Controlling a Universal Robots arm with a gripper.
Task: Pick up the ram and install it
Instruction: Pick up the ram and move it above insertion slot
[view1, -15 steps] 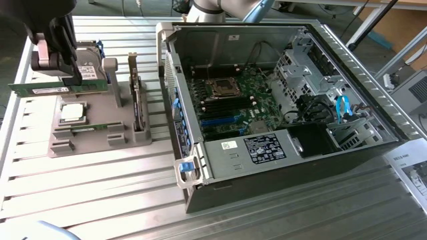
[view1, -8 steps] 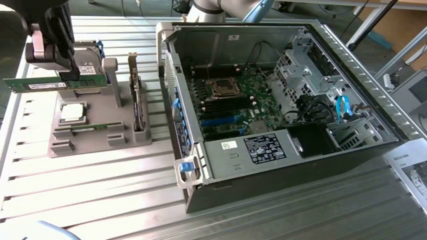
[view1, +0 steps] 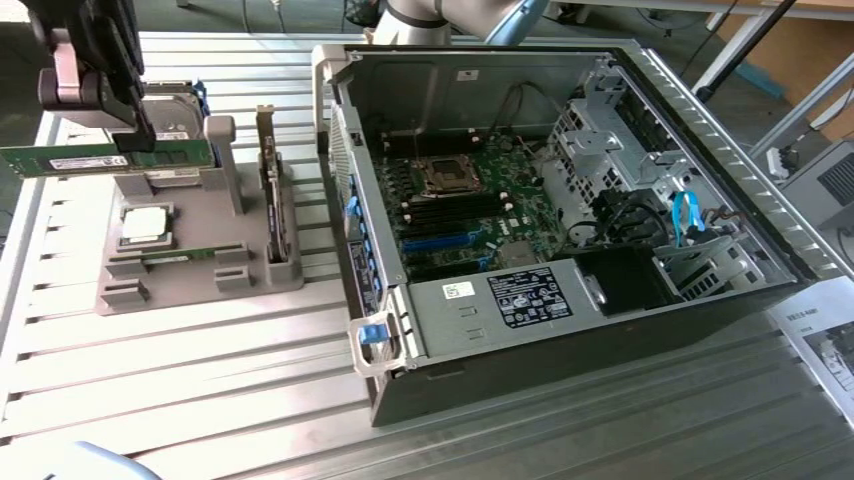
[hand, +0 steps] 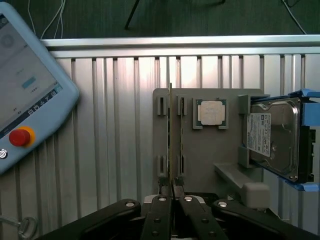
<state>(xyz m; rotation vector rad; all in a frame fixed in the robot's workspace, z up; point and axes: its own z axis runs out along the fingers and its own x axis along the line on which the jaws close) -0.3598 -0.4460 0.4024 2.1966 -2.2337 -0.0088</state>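
The ram (view1: 94, 157) is a thin green stick with a white label, held level in the air above the grey holder (view1: 187, 270) at the exterior view's left. My gripper (view1: 131, 140) is shut on its upper edge near the middle. In the wrist view the ram (hand: 170, 135) shows edge-on as a thin line running away from my shut gripper (hand: 173, 192), over the holder (hand: 210, 160). The open computer case (view1: 694, 120) lies to the exterior view's right of the holder, with its motherboard (view1: 461, 200) exposed.
The holder also carries a processor chip (view1: 144, 224), an upright card with a metal bracket (view1: 274, 215) and a silver hard drive with blue rails (hand: 274, 137). A teach pendant with a red button (hand: 25, 100) lies on the slatted table (view1: 200, 380). Papers (view1: 821, 350) sit at the exterior view's right edge.
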